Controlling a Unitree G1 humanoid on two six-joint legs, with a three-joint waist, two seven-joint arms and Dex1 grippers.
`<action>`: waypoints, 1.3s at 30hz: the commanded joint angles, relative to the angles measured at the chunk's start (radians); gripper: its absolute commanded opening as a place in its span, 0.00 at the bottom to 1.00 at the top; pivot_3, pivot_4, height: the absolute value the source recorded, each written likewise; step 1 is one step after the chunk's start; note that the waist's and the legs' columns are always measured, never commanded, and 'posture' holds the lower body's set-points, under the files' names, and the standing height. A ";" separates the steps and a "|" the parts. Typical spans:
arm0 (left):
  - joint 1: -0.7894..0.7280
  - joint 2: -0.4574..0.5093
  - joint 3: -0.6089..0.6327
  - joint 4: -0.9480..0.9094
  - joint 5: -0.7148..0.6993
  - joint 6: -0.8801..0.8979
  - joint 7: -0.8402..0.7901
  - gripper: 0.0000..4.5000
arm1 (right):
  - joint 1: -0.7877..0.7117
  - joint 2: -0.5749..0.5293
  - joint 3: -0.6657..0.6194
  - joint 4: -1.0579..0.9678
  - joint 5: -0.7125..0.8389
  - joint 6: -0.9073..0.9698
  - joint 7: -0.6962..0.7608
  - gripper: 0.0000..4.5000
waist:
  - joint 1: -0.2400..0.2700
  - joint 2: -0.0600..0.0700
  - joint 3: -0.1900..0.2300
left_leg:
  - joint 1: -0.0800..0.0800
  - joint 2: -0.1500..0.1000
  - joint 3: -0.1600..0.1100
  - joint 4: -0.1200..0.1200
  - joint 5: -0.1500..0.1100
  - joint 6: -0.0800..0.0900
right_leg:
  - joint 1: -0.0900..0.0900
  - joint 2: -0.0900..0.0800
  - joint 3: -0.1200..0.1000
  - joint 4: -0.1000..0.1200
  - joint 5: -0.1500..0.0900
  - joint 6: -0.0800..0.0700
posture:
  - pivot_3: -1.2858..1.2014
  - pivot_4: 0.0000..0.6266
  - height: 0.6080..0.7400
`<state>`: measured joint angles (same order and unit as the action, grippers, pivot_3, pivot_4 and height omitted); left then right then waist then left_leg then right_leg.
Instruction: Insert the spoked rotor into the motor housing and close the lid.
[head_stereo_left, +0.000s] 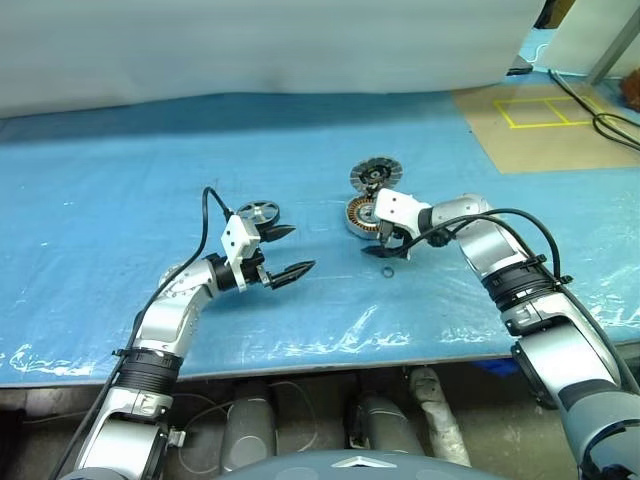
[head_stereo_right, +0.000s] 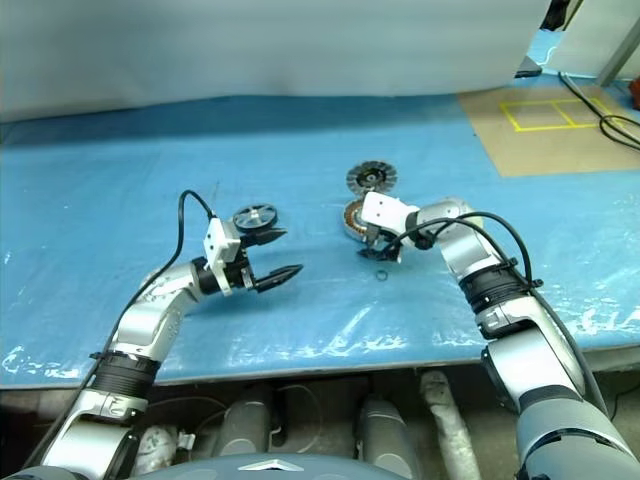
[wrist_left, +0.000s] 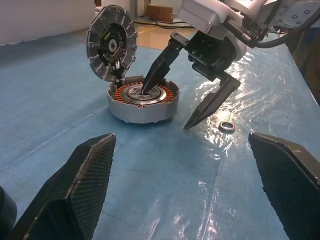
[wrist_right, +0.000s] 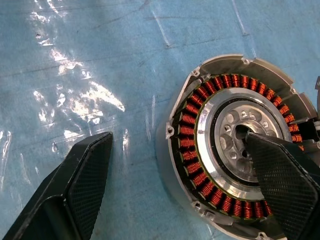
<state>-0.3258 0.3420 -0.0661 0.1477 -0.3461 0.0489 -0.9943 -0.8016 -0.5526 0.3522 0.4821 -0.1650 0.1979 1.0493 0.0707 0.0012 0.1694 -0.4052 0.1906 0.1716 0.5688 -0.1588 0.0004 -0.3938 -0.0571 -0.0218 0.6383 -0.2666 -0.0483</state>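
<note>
Now, my right gripper (wrist_left: 192, 107): jaws apart, one finger over the hub
Motor housing (wrist_right: 235, 150): copper windings ringing silver centre
Lid (wrist_left: 111, 43): ribbed, propped upright

Motor housing (wrist_right: 200, 135), short round silver cup with copper windings around central hub, open, flat on blue sheet right of centre, lid (wrist_left: 111, 43) ribbed with dark slots, tilted upright at its far edge, spoked rotor (head_stereo_left: 258, 212) flat at left, well apart
</note>
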 joint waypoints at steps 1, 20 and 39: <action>-0.005 -0.006 0.009 -0.026 0.002 -0.031 0.015 1.00 | -0.018 0.005 -0.024 0.001 0.025 0.073 0.032 0.99 | 0.000 0.000 0.000 | 0.000 0.000 0.000 0.000 0.000 0.000 | 0.000 0.000 0.000 0.000 0.000 0.000 | 0.52 0.24 1.00; -0.031 -0.014 0.036 -0.029 -0.026 -0.007 0.053 1.00 | -0.005 0.032 0.072 -0.132 -0.047 0.048 0.105 0.41 | -0.003 0.000 0.000 | 0.001 0.001 0.000 -0.001 0.000 0.000 | 0.000 0.001 0.000 0.001 -0.001 -0.001 | 0.52 0.24 1.00; 0.167 0.114 0.038 -0.215 -0.079 0.057 -0.032 1.00 | 0.077 0.105 0.182 -0.576 0.051 0.503 0.201 0.41 | 0.001 0.000 0.000 | -0.003 0.002 0.001 -0.004 0.000 -0.001 | -0.006 0.001 0.001 0.001 -0.002 -0.003 | 0.52 0.24 1.00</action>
<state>-0.1693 0.4590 -0.0321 -0.0196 -0.4168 0.1020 -1.0397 -0.7287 -0.4496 0.5260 -0.0488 -0.1399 0.6724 1.2415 0.0718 0.0008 0.1697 -0.4062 0.1921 0.1727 0.5649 -0.1589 -0.0004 -0.3983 -0.0559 -0.0207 0.6390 -0.2686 -0.0511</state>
